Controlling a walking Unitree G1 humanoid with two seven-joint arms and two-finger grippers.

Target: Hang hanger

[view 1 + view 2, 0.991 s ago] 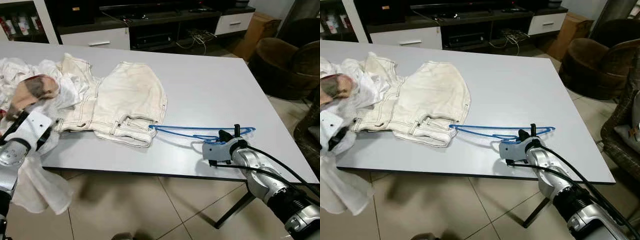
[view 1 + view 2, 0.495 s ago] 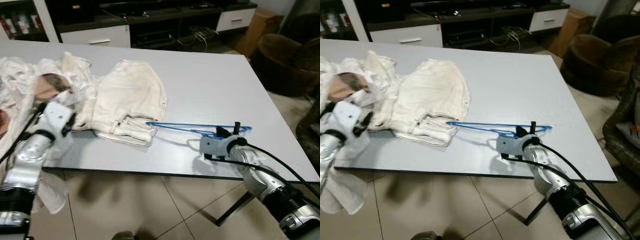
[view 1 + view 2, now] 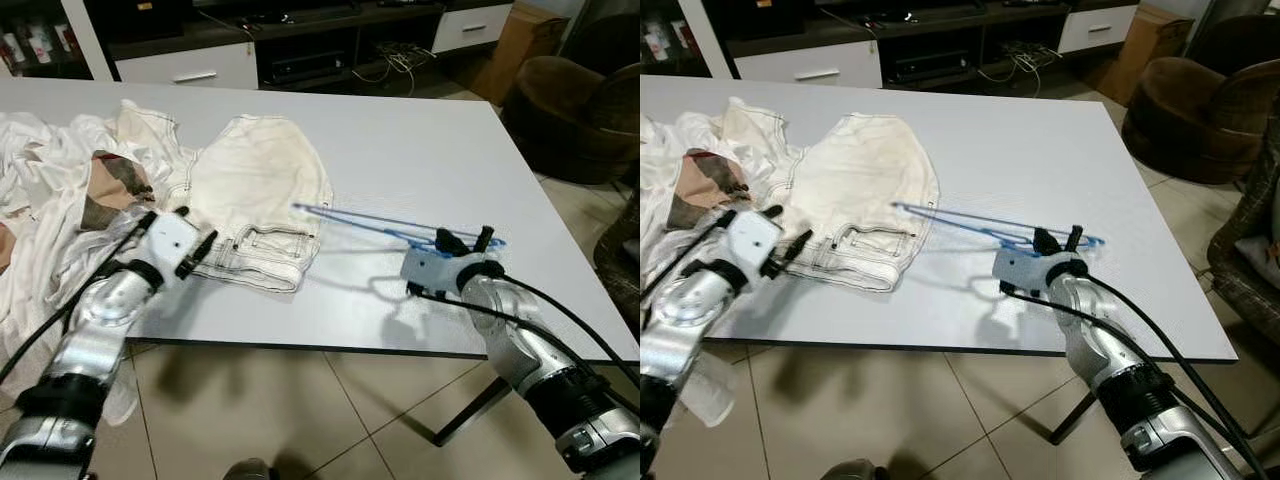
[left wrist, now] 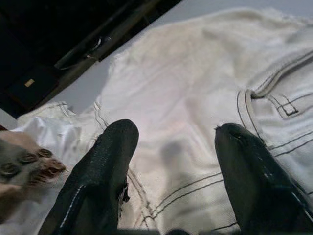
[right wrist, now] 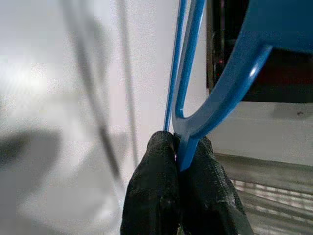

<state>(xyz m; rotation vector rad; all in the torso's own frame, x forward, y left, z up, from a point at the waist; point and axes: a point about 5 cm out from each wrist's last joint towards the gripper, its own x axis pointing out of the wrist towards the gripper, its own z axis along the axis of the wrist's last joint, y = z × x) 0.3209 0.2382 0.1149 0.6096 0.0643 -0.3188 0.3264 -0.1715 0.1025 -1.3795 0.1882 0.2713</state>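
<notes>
Table point(image 3: 420, 150): pale grey top, standing on a tiled floor point(image 3: 300, 420); its near edge faces the robot.
Hanger point(image 3: 385, 225): thin, blue, held above the right half of the table; its long end reaches toward the shorts, its tip over them just past their right edge, and it throws a shadow on the tabletop below.
Right gripper point(image 3: 462, 240): over the table's near right part, fingers point(image 5: 161, 196) pressed together, pinching the hanger at its curved end; the right wrist view shows the blue bar clamped between the two black pads.
Shorts point(image 3: 255, 195): cream denim with dark stitching, lying flat on the middle-left of the table, a back pocket facing up.
Left gripper point(image 3: 786, 232): at the near left edge of the shorts, fingers point(image 4: 102, 166) spread apart with the cream cloth between and below them; the tips do not touch the cloth.
Heap of clothes point(image 3: 60, 190): white garments with a checked brown piece, piled at the table's left end, touching the shorts and spilling over the near edge.
Cabinet point(image 3: 190, 60): low, white drawers and dark shelves, beyond the table.
Armchair point(image 3: 575, 110): brown, to the right of the table.
</notes>
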